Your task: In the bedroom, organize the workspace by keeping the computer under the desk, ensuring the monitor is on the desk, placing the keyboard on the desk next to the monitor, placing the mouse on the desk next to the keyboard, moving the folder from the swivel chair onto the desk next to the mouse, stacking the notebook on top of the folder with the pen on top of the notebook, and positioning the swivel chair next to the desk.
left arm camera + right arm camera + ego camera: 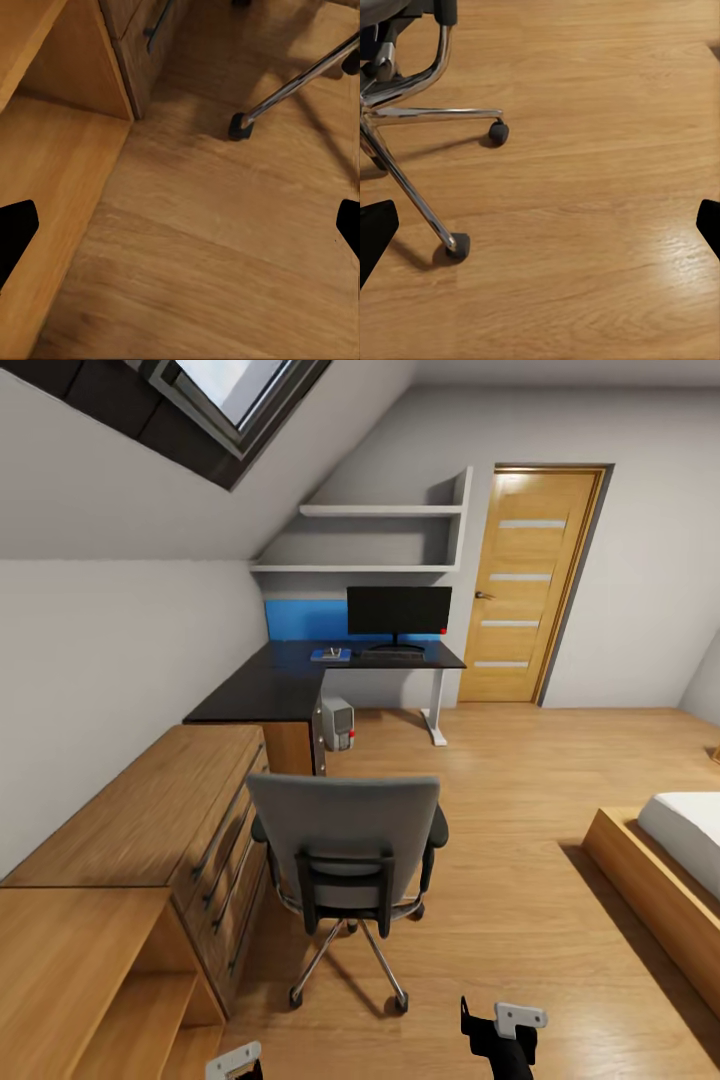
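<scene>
The grey swivel chair (345,840) stands mid-floor with its back to me, apart from the black L-shaped desk (270,690). On the desk's far wing stand the monitor (398,610) and, in front of it, the keyboard (392,653). Left of the keyboard lies the blue folder (330,656) with a small pale notebook (334,652) on it. Mouse and pen are too small to make out. The grey computer (338,722) sits under the desk. My left gripper (180,232) and right gripper (540,229) hang open and empty above the floor, close behind the chair's castors (457,246).
Low light-wood drawers and shelving (120,860) run along the left wall. A bed frame (660,860) lies at the right. The oak door (530,585) is shut at the back. Open wood floor (520,780) stretches between chair, desk and bed.
</scene>
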